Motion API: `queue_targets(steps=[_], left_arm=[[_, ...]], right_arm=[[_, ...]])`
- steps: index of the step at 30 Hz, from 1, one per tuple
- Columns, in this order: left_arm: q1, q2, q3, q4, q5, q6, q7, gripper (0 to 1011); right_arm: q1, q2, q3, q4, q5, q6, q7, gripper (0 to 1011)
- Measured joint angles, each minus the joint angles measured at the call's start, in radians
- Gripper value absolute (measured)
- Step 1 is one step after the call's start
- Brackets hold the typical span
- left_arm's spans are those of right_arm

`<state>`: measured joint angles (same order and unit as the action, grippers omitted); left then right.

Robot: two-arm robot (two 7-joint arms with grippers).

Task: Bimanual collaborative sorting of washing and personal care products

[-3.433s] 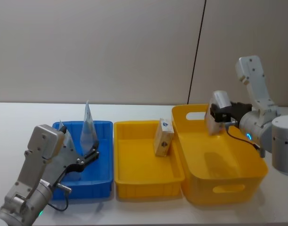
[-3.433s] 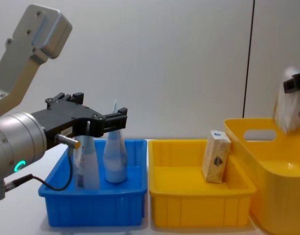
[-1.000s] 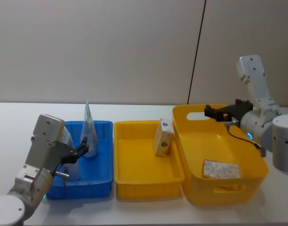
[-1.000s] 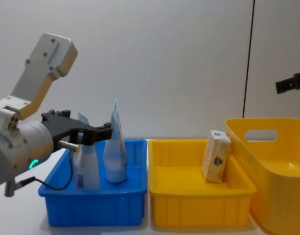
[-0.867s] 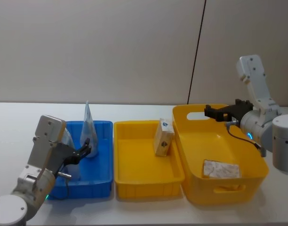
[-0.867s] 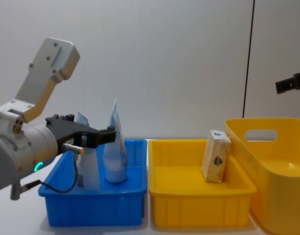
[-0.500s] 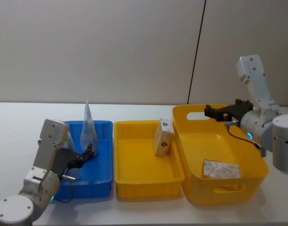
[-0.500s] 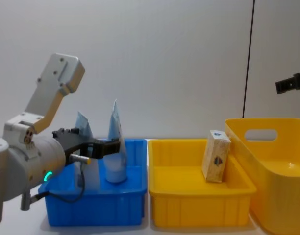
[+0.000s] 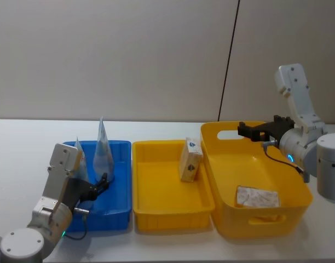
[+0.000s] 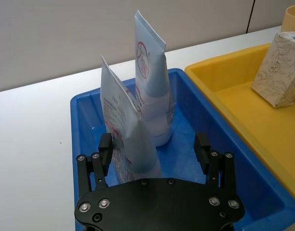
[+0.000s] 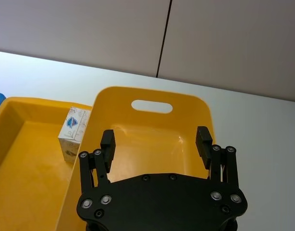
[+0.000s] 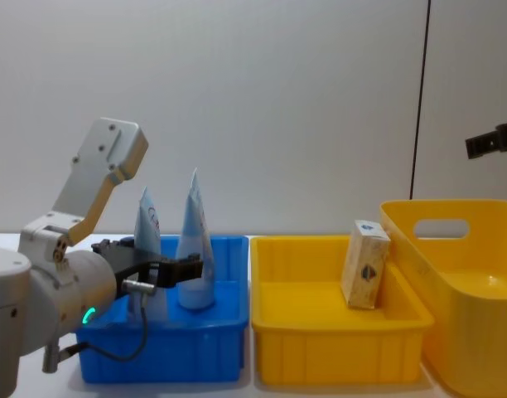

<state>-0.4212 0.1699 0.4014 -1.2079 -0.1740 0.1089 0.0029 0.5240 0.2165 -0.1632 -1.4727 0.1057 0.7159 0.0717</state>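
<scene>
Two pale blue-white tubes stand upright on their caps in the blue tray (image 9: 121,144): the far tube (image 10: 150,86) bears a red circle mark, the near tube (image 10: 122,139) stands just before it. My left gripper (image 10: 154,149) is open and low at the tray's near end, with the near tube between its wide-spread fingers, close to one of them. A beige carton (image 9: 190,160) with a blue mark leans against the right wall of the yellow tray (image 9: 156,193). My right gripper (image 9: 242,130) hangs open and empty over the back of the yellow basket (image 9: 266,219).
A white packet (image 9: 257,196) lies flat on the basket's floor. The three containers stand side by side on the white table (image 9: 25,142), with a wall close behind. There is free table to the left of the blue tray.
The right gripper let go of the white packet, which now lies in the basket. My left gripper moved in and sank lower, with the near tube now between its open fingers.
</scene>
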Motion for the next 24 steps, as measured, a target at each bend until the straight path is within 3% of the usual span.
queue_targets(steps=[11, 24], left_arm=[[-0.009, -0.010, -0.002, 0.028, 0.009, -0.008, 0.001, 982], [-0.013, -0.014, -0.003, 0.040, 0.012, -0.012, 0.002, 632]], right_arm=[[0.000, 0.000, 0.000, 0.000, 0.000, 0.000, 0.000, 1003], [0.000, 0.000, 0.000, 0.000, 0.000, 0.000, 0.000, 1003]])
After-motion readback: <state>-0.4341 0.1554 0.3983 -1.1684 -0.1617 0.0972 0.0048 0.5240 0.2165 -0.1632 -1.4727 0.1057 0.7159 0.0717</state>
